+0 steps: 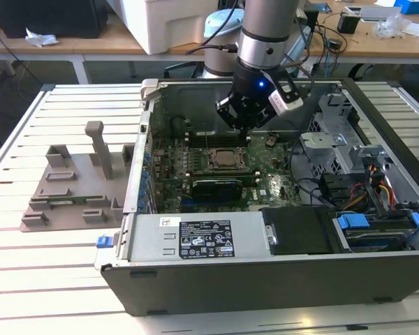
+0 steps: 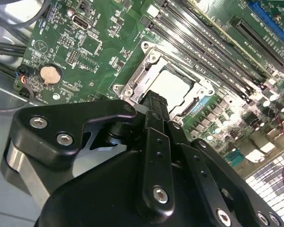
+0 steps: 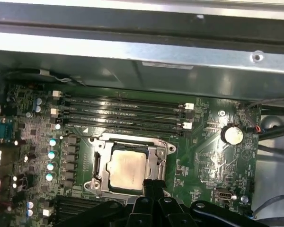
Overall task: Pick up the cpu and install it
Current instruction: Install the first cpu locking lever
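The gripper [image 2: 155,101], black and bolted, looms nearest, its two fingertips pressed together and holding nothing. Just beyond the tips lies one cpu [image 3: 127,168], a flat pale-silver square seated in its steel-framed socket [image 3: 97,163] on the green motherboard [image 3: 199,165]. Past it run four long black memory slots [image 3: 123,108]. One round silver coin cell [image 3: 232,134] sits off to the side.

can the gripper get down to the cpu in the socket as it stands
Probably yes. The gripper hangs just above the cpu, whose pale top lies bare, with nothing between them. The metal socket frame hugs the chip all round, so its edges may be hard to reach.
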{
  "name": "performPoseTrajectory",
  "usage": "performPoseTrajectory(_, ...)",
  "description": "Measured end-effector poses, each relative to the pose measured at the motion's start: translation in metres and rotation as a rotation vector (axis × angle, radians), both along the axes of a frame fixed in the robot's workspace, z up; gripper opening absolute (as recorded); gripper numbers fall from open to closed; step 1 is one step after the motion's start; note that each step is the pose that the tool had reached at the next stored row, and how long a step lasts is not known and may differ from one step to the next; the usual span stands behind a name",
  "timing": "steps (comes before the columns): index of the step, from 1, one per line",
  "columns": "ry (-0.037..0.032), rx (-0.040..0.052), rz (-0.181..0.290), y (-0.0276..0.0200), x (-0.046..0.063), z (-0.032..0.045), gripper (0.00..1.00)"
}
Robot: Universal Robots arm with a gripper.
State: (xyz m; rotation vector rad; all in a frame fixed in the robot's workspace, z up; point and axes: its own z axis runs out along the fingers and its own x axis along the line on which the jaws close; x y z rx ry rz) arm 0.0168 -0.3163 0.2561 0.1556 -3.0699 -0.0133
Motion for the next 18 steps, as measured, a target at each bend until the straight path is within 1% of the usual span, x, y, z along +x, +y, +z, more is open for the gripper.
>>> performPoseTrajectory(2,0.0000,0.0000,0.033,0.0000,0.0000,0.0000,0.11)
performPoseTrajectory(4,0.0000,0.0001,0.050,0.0000,0.0000,0.0000,0.11)
performPoseTrajectory(5,-0.0001,0.0021,0.057,0.0000,0.0000,0.0000,0.11)
performPoseTrajectory(6,-0.0007,0.0247,0.063,0.0000,0.0000,0.0000,0.11)
performPoseTrajectory(7,-0.0010,0.0317,0.063,0.0000,0.0000,0.0000,0.11)
performPoseTrajectory(8,-0.0010,0.0318,0.063,0.0000,0.0000,0.0000,0.11)
performPoseTrajectory(9,-0.0007,0.0254,0.058,0.0000,-0.0001,0.0000,0.11)
performPoseTrajectory(11,-0.0012,-0.0100,0.042,0.0000,0.0000,-0.0001,0.11)
performPoseTrajectory(13,-0.0012,-0.0312,0.024,0.0000,0.0000,-0.0004,0.11)
performPoseTrajectory(15,-0.0008,-0.0336,-0.003,0.0000,0.0000,-0.0004,0.11)
performPoseTrajectory(18,-0.0007,-0.0336,-0.004,0.0000,0.0000,-0.0004,0.11)
